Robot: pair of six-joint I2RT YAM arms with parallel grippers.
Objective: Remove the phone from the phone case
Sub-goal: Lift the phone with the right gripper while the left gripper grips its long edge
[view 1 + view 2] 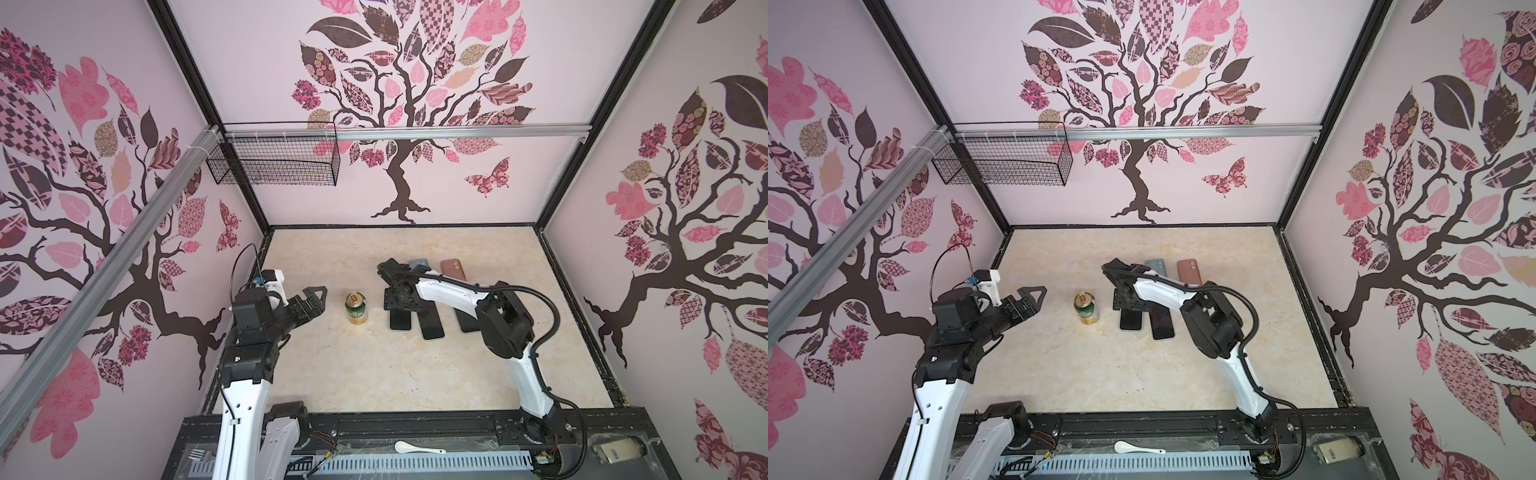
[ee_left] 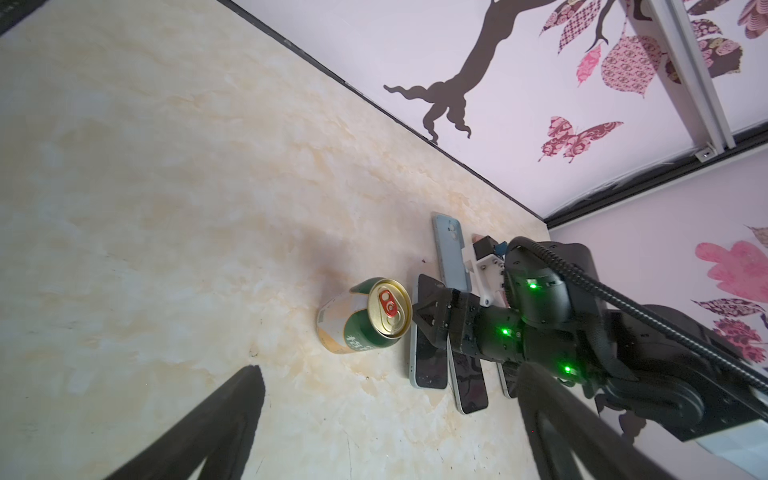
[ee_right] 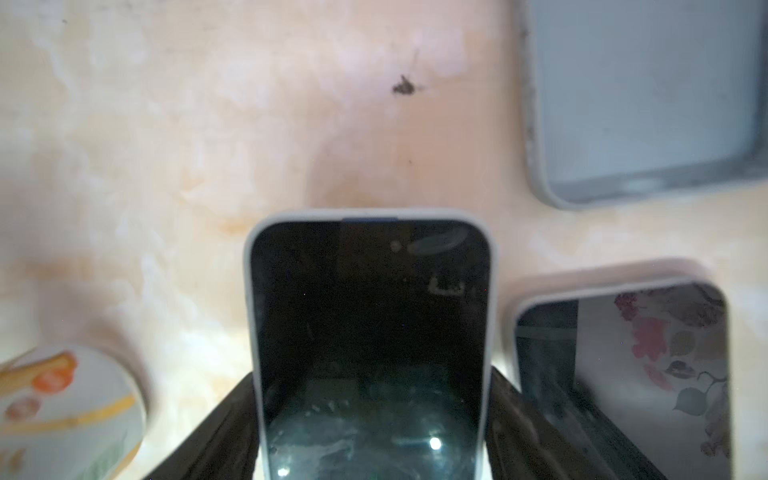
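Phone (image 3: 370,311): lies screen up near the middle of the surface (image 1: 332,374), its length running from the near edge toward the far edge.
Phone case (image 3: 249,299): its pale rim wraps the whole screen, so the phone sits fully inside.
Right hand (image 2: 430,309): reaches down over the phone, closed against both long edges with no gap showing, probably to steady or lift it.
Left hand (image 1: 314,300): jaws wide apart, hangs above the surface toward the left edge, likely waiting to work the case.
Can (image 1: 356,308): stands upright just beside the phone, between it and the left hand, blocking a straight reach.
Second phone (image 1: 431,324): lies just beside the phone toward the right edge and crowds that finger.
Blue-grey case (image 1: 419,263): lies toward the far edge, clear of the grip.
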